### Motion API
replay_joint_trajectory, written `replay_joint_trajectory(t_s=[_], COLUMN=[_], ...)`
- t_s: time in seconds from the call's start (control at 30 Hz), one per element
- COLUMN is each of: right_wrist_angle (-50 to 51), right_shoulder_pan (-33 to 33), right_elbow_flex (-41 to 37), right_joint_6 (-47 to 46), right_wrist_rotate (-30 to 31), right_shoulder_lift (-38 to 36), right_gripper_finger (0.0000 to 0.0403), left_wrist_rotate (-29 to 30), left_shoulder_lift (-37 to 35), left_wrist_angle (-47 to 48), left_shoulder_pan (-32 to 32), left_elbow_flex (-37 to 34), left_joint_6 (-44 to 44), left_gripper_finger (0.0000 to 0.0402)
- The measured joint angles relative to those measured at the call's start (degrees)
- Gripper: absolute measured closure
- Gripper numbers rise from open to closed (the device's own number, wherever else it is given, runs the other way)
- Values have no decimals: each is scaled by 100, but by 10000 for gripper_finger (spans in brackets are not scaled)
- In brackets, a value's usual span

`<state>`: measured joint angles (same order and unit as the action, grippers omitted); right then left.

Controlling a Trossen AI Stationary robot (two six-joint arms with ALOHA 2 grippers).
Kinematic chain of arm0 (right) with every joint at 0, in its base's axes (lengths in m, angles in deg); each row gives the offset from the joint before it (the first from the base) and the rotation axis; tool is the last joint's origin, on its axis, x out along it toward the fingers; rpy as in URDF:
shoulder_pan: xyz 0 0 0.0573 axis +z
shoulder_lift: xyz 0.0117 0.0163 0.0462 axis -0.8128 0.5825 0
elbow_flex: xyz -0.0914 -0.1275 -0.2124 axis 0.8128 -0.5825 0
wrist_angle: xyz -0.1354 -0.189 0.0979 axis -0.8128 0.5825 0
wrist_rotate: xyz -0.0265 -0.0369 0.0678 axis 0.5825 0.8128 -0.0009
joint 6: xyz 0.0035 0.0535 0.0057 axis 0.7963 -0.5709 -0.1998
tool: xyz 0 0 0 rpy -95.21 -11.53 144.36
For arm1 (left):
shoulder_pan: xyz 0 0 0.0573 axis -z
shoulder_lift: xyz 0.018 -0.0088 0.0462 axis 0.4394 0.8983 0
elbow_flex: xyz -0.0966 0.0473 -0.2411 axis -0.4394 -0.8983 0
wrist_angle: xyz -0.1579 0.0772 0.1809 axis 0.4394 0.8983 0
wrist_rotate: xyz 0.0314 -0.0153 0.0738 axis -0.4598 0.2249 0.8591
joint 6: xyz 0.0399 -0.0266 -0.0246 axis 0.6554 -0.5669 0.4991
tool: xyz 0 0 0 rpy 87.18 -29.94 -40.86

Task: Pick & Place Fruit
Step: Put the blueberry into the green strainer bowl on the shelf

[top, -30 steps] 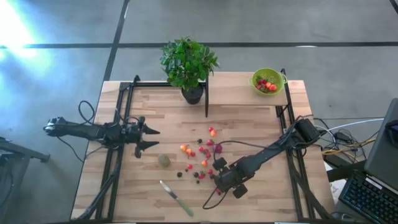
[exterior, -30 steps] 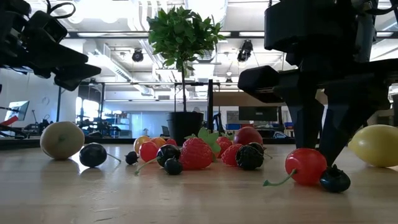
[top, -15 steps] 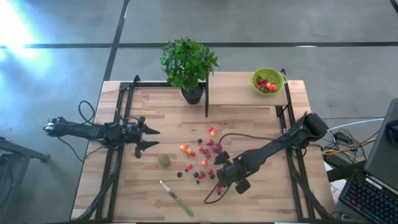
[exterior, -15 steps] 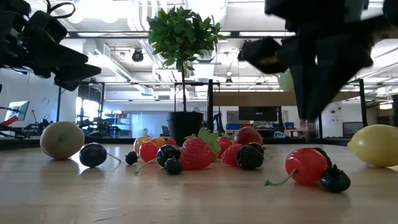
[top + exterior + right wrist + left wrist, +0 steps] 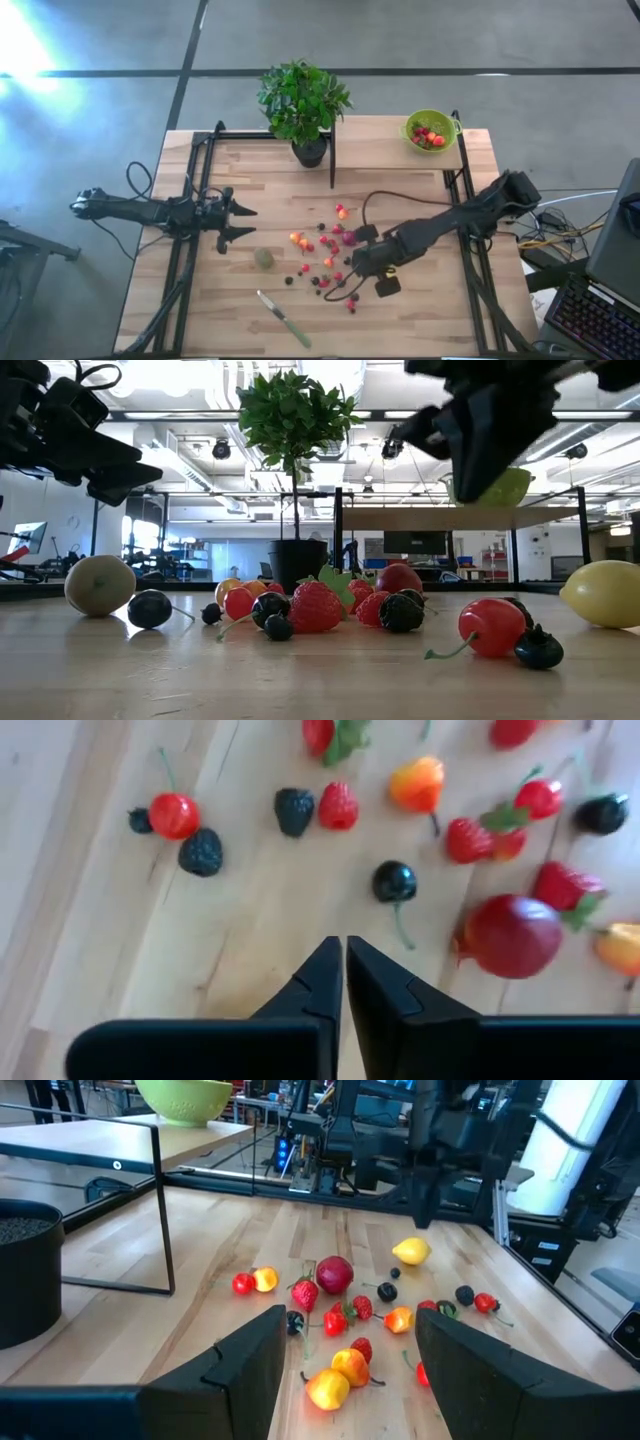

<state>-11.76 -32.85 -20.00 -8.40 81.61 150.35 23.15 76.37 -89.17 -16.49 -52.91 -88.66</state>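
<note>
Small toy fruits [image 5: 325, 255] lie scattered on the middle of the wooden table: red and orange berries, dark berries, a red ball [image 5: 512, 935]. The dull-green kiwi ball [image 5: 264, 258] rests apart to their left. The yellow lemon [image 5: 605, 592] sits at the cluster's right end in the low view. My right gripper [image 5: 352, 270] hangs above the cluster's near-right part, raised off the table [image 5: 470, 490], fingers shut [image 5: 342, 945] with nothing seen between them. My left gripper [image 5: 243, 222] waits open at the table's left side [image 5: 345, 1370], pointing at the fruits.
A lime-green bowl [image 5: 431, 130] with a few red and orange fruits stands on a raised shelf at the far right. A potted plant [image 5: 303, 105] stands at the far middle. A green-handled knife [image 5: 285, 318] lies near the front edge. Black frame rails run along both sides.
My right gripper has risen from the table beside the red cherry and dark berry and drifted toward the far edge. Its fingers stood apart at the table a second ago and now are shut. The cherry, berry and lemon stayed in place.
</note>
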Motion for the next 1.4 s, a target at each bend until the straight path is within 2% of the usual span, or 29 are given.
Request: replay_joint_trajectory(t_s=[0.47,0.7,1.03,1.4], right_wrist_angle=[4,-20,-634,-989], right_shoulder_pan=[4,-33,-59,-59], right_elbow_flex=[-88,-337,-824,-1088], right_joint_6=[-816,-1064,-1344,-1542], right_wrist_rotate=[-166,-166,-170,-168], right_shoulder_lift=[607,616,616,613], right_gripper_finger=[259,219,205,241], left_wrist_rotate=[0,-1,-1,-1], left_shoulder_lift=[4,6,7,6], left_wrist_angle=[0,0,0,0], left_shoulder_pan=[0,1,1,0], left_elbow_flex=[1,0,0,0], left_joint_6=[0,0,0,0], left_gripper_finger=[172,172,172,172])
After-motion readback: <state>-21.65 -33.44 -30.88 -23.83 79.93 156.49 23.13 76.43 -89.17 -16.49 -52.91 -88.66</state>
